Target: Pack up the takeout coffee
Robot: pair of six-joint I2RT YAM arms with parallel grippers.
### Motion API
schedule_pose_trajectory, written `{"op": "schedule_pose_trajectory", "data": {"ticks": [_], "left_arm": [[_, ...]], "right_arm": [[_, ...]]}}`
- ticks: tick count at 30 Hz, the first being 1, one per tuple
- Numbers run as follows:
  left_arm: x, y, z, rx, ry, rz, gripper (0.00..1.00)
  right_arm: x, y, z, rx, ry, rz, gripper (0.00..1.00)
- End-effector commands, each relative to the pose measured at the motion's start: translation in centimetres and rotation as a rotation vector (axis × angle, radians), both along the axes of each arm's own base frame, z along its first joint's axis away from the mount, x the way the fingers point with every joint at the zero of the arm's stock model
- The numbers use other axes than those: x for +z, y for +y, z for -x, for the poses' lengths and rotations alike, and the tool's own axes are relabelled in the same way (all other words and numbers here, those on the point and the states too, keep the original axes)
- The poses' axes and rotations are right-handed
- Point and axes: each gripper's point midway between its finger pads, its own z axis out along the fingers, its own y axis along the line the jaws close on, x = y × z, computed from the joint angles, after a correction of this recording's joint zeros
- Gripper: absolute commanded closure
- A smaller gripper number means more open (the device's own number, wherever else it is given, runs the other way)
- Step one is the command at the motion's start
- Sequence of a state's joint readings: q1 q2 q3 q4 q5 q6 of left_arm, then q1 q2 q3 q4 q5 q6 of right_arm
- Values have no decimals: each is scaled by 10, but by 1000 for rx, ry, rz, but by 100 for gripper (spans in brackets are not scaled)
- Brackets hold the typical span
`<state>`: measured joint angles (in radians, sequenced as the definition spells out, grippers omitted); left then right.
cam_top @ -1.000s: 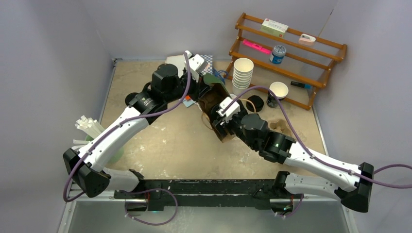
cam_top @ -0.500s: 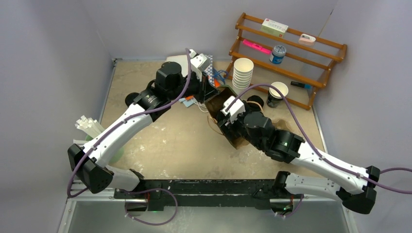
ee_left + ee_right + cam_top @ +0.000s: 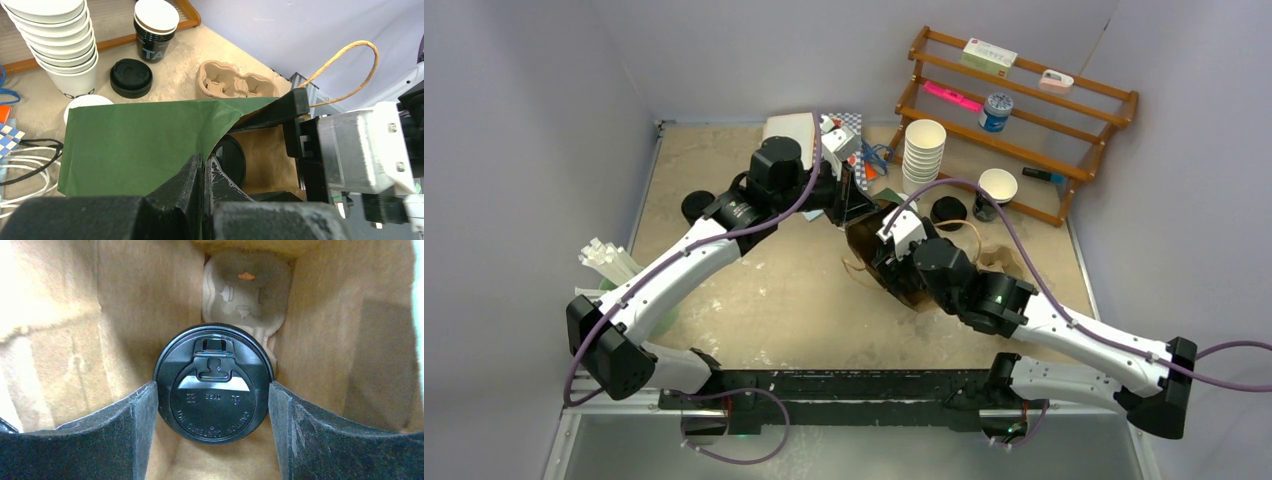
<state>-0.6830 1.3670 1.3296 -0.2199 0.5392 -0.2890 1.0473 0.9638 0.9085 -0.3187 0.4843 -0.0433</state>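
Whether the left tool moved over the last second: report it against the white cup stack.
Yes. The left tool, shut on the green bag, shifted slightly right in the top view, toward the white cup stack.

Left hand [image 3: 849, 200] and right hand [image 3: 884, 262] meet at the paper bag [image 3: 861, 238].

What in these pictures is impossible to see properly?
Body of the coffee cup: right wrist view, hidden beneath its own black lid.
The right gripper: top view, buried inside the paper bag.
Labels on the shelf items: top view, too small to read.
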Motion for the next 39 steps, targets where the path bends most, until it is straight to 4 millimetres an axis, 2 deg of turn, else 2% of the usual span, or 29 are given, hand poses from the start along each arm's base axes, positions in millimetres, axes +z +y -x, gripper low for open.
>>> {"op": "schedule_pose_trajectory", "data": {"ticks": [1,15,30,39], "left_arm": [[19,0,7,-18,-42,50,100],[19,-1,-1,3,-51,38,100],[15,-7,-2,-27,-46,33,100],[14,-9,-5,-28,-40,27,100]], "right_arm": [[-12,-10,-1,-56,6,11,59],[-35,-11,-11,-82,-53,15,58],[-45,-28,-28,-164,-47,27,59],[-46,-23,-41,-147,-56,-7,60]]}}
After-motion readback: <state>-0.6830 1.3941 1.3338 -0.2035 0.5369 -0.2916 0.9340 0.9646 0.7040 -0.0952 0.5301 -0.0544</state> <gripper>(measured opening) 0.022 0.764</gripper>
